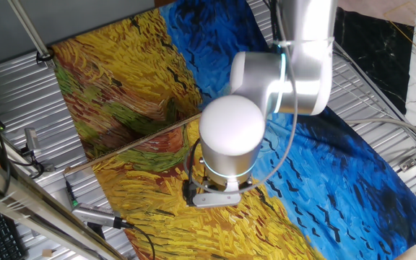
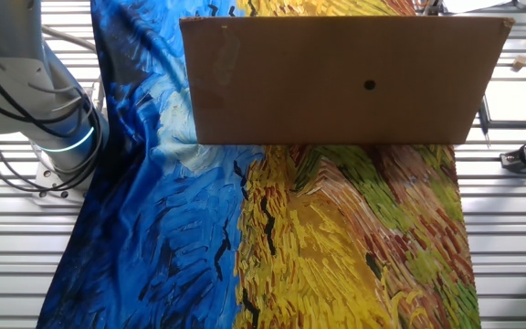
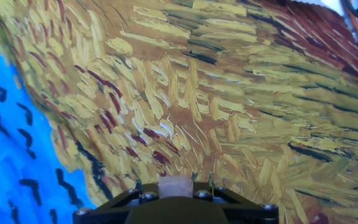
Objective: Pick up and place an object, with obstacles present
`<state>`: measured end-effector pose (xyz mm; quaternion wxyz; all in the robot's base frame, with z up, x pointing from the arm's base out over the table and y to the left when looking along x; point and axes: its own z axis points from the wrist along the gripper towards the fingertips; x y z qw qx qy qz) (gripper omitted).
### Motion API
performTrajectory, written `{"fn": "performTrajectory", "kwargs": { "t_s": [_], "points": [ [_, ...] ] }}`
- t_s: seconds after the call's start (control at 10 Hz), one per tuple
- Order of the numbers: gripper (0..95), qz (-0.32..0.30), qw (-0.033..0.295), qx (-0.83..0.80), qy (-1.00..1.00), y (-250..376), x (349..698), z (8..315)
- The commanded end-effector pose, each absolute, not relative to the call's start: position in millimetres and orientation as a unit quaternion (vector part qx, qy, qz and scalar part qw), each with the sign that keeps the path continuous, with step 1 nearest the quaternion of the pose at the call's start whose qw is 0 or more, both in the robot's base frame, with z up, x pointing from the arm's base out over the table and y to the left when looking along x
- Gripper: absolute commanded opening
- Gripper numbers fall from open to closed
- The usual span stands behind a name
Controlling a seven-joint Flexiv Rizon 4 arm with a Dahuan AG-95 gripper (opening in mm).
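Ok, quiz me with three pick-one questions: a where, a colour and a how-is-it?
1. Where is the tiny pale tan wooden cube in the hand view?
A) between the fingers of the dark two-finger gripper
B) on blue paint
C) on bare metal
2. What colour is the painted cloth just beyond the cube?
A) green
B) mostly yellow
C) white
3. How is the wide brown board?
A) standing upright
B) snapped in two
C) lying across the cloth
Answers: A, it sits in the gap at the bottom edge; B, yellow strokes surround it; A, it stands on its edge across the cloth.
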<state>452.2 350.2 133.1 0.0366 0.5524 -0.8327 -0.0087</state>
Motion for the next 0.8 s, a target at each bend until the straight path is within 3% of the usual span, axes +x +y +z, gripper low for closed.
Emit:
{"fn": "performTrajectory", "kwargs": {
  "t_s": [0.1, 0.8],
  "points": [
    [0.0, -0.006, 0.026, 0.557, -0.83, 349.3, 451.1, 122.5],
    [0.0, 0.006, 0.025, 0.573, -0.819, 350.3, 449.5, 99.1]
  ]
}}
